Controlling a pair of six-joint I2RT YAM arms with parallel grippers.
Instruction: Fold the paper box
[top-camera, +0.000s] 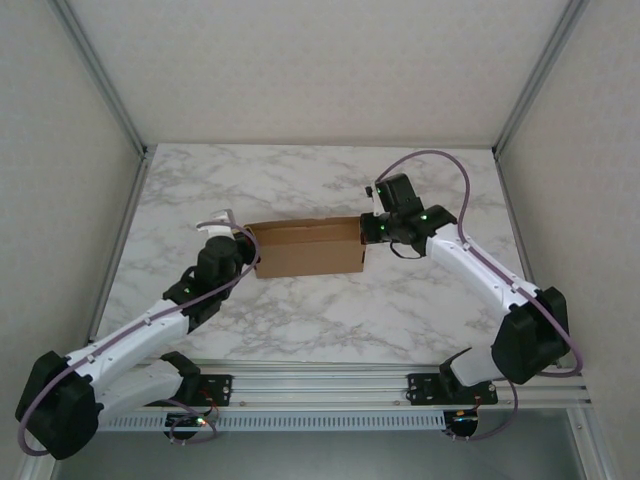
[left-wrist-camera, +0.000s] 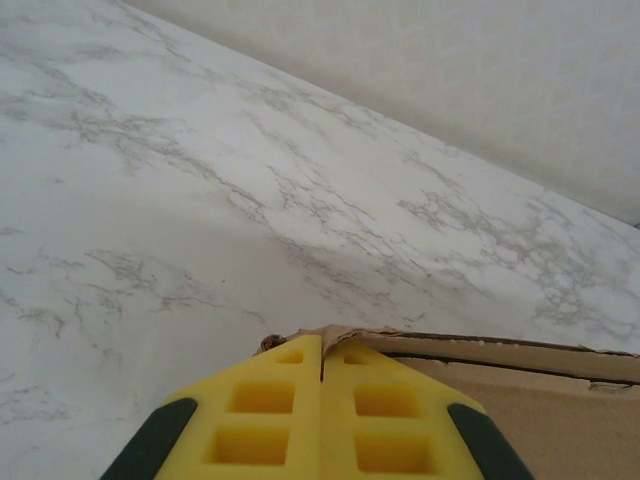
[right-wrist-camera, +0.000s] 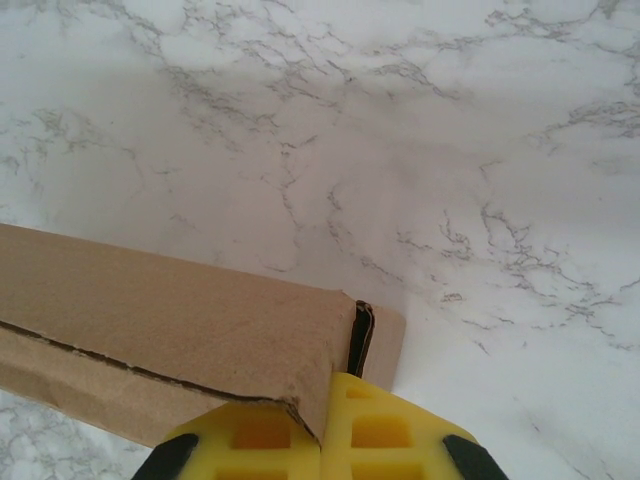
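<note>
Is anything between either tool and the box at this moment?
Nothing visible does. The left tool, shut, sits right at the left end of the box, and the right tool, shut, at its right end. The marble table lies around them.

Both arms are the same build: left arm (top-camera: 130, 335) and right arm (top-camera: 475, 265) have white link shells with bulky black joint housings (top-camera: 530, 340). A lilac-grey cable (top-camera: 440, 158) runs outside each arm, looping free at the wrist and lying along the links lower down. Small green LEDs (top-camera: 383, 228) are lit near the wrist joints. Black base brackets (top-camera: 448, 385) sit at the bottom of the frame. Left gripper (left-wrist-camera: 322, 350) and right gripper (right-wrist-camera: 327, 385) have yellow moulded fingers (left-wrist-camera: 260, 420) with square pockets and black patches (left-wrist-camera: 150, 445) on the outer edges.
</note>
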